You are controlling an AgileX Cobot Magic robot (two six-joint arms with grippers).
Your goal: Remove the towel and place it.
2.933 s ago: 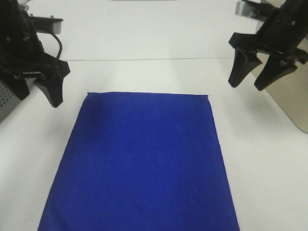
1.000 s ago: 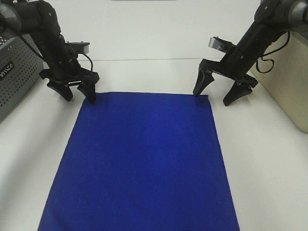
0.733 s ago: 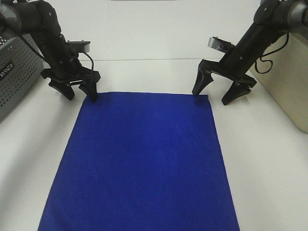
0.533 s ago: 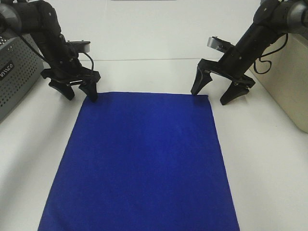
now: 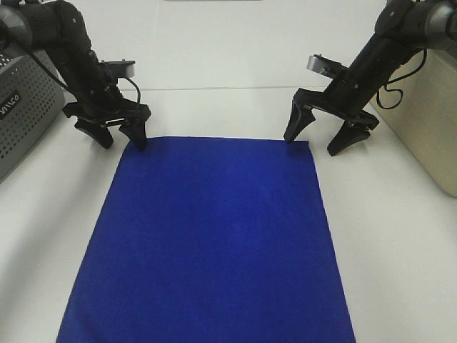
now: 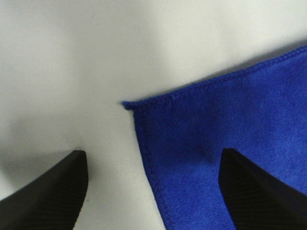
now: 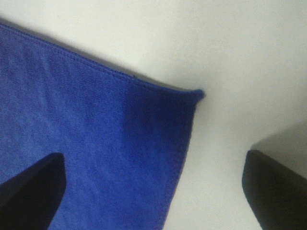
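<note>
Straddling towel [image 5: 214, 236] corners: left end effector [image 5: 123, 143], right end effector [image 5: 312, 145] (both spread).

Deep-blue towel [image 5: 214, 236] — spread flat, unwrinkled.

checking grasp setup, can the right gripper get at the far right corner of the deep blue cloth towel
Probably yes: the right gripper is open astride a corner of the towel, nothing else in the way.

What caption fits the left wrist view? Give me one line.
Open left gripper straddles a corner of the towel on the white table, one finger over cloth, one over bare surface.
</note>
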